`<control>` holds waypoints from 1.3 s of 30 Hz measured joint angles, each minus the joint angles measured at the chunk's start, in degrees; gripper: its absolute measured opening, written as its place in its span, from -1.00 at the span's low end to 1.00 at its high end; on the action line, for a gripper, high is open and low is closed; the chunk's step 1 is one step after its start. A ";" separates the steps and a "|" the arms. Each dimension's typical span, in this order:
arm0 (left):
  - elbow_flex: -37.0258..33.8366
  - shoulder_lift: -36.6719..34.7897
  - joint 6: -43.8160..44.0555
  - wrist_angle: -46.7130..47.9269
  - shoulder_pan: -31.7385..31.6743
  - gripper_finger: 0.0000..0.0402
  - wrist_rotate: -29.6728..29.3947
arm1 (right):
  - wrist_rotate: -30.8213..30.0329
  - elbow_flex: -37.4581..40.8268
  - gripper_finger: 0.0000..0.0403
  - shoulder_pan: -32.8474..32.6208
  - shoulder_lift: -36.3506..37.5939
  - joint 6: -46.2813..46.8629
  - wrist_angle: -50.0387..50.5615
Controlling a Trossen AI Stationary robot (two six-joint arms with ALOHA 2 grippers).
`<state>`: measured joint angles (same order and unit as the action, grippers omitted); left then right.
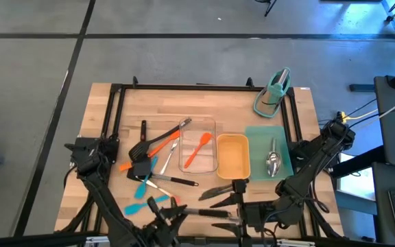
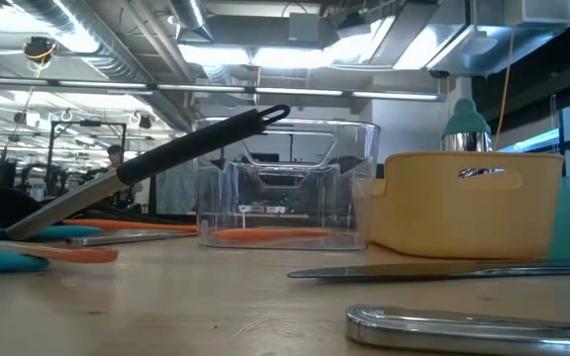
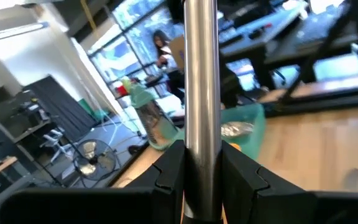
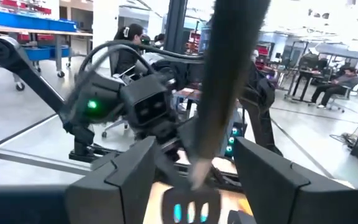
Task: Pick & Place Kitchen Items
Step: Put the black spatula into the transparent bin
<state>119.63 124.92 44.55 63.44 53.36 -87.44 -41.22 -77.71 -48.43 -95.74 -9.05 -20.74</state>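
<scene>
Several loose spatulas and turners (image 1: 146,175) lie on the left of the table (image 1: 101,116). Near its front edge the left gripper (image 3: 201,165) pinches a steel utensil handle (image 3: 201,81). The pick looks made, so next comes a handover to the right gripper. Farther off, the clear tray (image 1: 211,125) holds an orange spatula (image 1: 196,151), and a black-handled utensil (image 2: 181,148) leans on its rim. The yellow tray (image 1: 232,140) looks empty. The right gripper (image 4: 194,162) stands spread about a dark handle (image 4: 229,81). At the right, a steel spoon (image 1: 273,163) rests on the green tray (image 1: 256,137).
</scene>
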 joint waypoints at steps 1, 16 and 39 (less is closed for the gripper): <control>0.00 0.01 -4.20 -3.51 -0.03 -0.67 0.89 | 0.27 0.00 0.08 0.03 0.00 -0.02 -0.05; 0.00 1.04 -20.48 -16.98 -0.90 -0.67 0.09 | 8.27 0.00 0.01 1.29 0.00 -0.11 -0.30; 0.00 0.97 -21.80 -16.32 -2.36 -0.65 -0.10 | -4.67 0.02 -0.62 -0.99 0.00 1.76 -0.43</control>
<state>119.63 125.89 22.75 47.12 51.00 -87.54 -45.89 -77.69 -49.42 -95.74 -7.29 -21.17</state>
